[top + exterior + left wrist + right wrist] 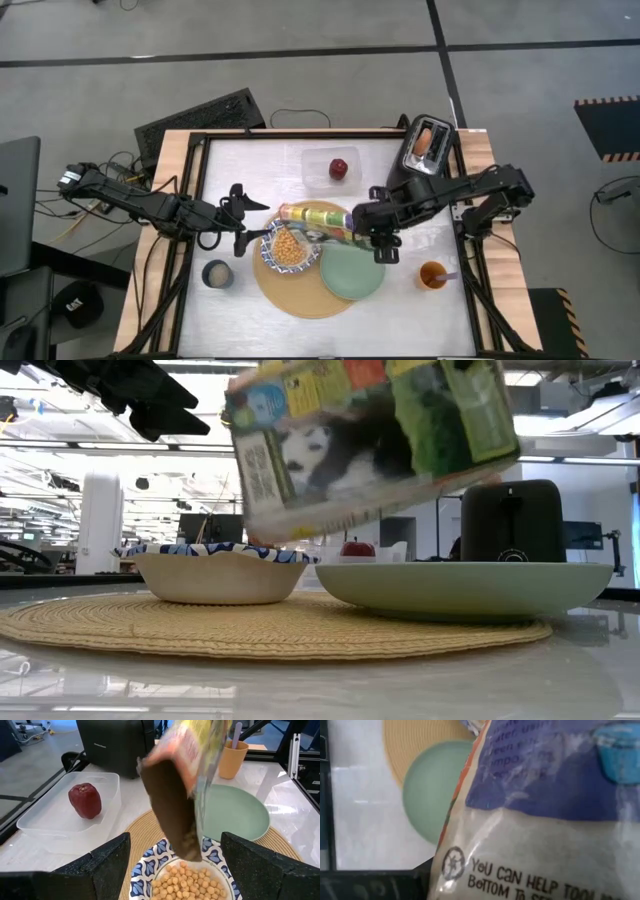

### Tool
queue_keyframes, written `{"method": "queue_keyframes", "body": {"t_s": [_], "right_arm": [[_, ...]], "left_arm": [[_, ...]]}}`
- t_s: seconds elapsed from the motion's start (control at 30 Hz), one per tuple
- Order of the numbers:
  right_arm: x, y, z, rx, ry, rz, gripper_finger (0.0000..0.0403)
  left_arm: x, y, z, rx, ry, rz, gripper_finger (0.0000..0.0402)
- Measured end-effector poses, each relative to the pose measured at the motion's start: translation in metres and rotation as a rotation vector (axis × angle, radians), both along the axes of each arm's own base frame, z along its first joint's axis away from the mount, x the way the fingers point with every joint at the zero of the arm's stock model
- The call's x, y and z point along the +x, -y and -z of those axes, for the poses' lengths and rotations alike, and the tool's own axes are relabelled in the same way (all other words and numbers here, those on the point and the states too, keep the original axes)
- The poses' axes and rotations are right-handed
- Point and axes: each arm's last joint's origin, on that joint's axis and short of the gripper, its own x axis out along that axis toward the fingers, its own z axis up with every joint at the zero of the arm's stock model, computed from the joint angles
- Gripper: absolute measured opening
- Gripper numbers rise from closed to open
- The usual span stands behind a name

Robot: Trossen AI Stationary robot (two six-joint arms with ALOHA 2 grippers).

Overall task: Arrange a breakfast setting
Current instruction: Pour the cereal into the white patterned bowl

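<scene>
Overhead, the right gripper [372,228] pinches the panda cereal box [315,219], tipped on its side with its open end over the blue-and-white bowl [288,248], which already holds cereal. Bowl and pale green plate [351,272] share the round tan mat [300,295]. The left gripper [243,215] hangs spread just beside the bowl, holding nothing. An apple [340,167] still lies in a clear container [318,160], toast [424,140] stands in the toaster [428,150], and a spoon handle [452,275] pokes from an orange cup [432,275]; those placements look left to do.

At table level, the box [370,435] hangs tilted above bowl [220,572] and plate [460,588].

From the left wrist, cereal [192,880] fills the bowl under the box mouth [175,815].

From the right wrist, the box [550,820] fills the frame, the plate [432,790] below.
</scene>
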Motion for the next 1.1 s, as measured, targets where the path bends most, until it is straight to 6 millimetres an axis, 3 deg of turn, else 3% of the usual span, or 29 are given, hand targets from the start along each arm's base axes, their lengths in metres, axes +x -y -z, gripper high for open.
{"method": "queue_keyframes", "body": {"t_s": [0.2,0.3,0.37,1.1], "right_arm": [[0.0025,0.0026,-0.0014,0.036,0.021,0.012,0.0186],[0.0024,-0.0048,0.0006,0.009,0.023,-0.074,0.0186],[0.0024,0.0006,0.0027,-0.002,0.005,0.002,0.0186],[-0.0003,0.0019,0.0033,0.029,-0.032,-0.003,0.0185]], "left_arm": [[0.0000,0.0000,0.0000,0.000,0.000,0.000,0.0296],[0.0000,0.0000,0.0000,-0.001,0.000,0.000,0.0296],[0.0000,0.0000,0.0001,0.000,-0.001,0.000,0.0296],[-0.0001,-0.0001,0.0001,0.001,-0.002,0.001,0.0296]]}}
